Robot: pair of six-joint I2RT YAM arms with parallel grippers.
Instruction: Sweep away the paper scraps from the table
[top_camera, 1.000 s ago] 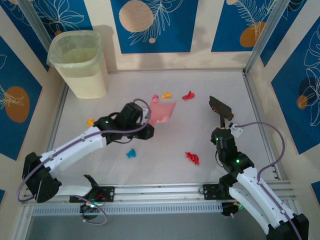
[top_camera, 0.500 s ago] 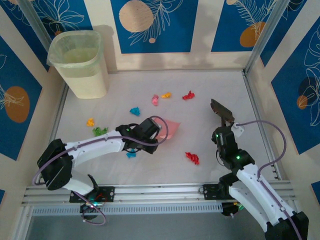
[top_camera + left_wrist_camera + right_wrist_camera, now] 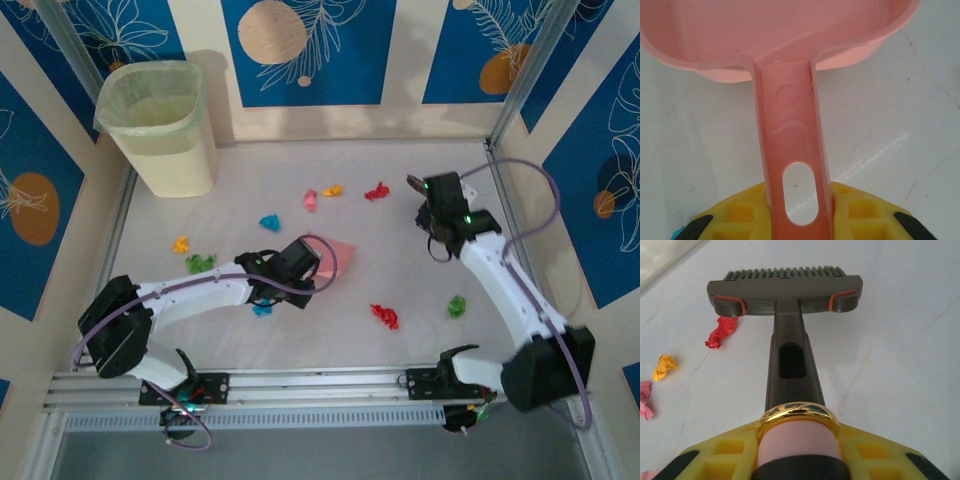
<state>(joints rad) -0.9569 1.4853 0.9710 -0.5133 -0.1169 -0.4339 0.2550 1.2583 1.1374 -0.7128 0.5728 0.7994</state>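
Observation:
Small crumpled paper scraps lie scattered on the table (image 3: 420, 290): pink (image 3: 311, 199), orange (image 3: 332, 190) and red (image 3: 377, 191) at the back, cyan (image 3: 269, 222), orange (image 3: 181, 243) and green (image 3: 200, 263) on the left, red (image 3: 384, 316) and green (image 3: 457, 306) nearer. My left gripper (image 3: 298, 268) (image 3: 797, 220) is shut on the handle (image 3: 792, 150) of a pink dustpan (image 3: 337, 257), which lies mid-table. A cyan scrap (image 3: 262, 308) sits just beside that wrist. My right gripper (image 3: 442, 205) (image 3: 797, 450) is shut on a dark brush (image 3: 785, 287). The brush head stands just right of the red scrap (image 3: 722, 330).
A pale yellow-green waste bin (image 3: 160, 125) stands in the far left corner. Patterned wall panels and aluminium rails bound the table on all sides. The right wrist view has an orange scrap (image 3: 664, 366) and a pink one (image 3: 645, 400) at its left edge.
My right arm swung from the near right to the far right with the brush, uncovering a green scrap. My left arm brought the dustpan nearer, then held still.

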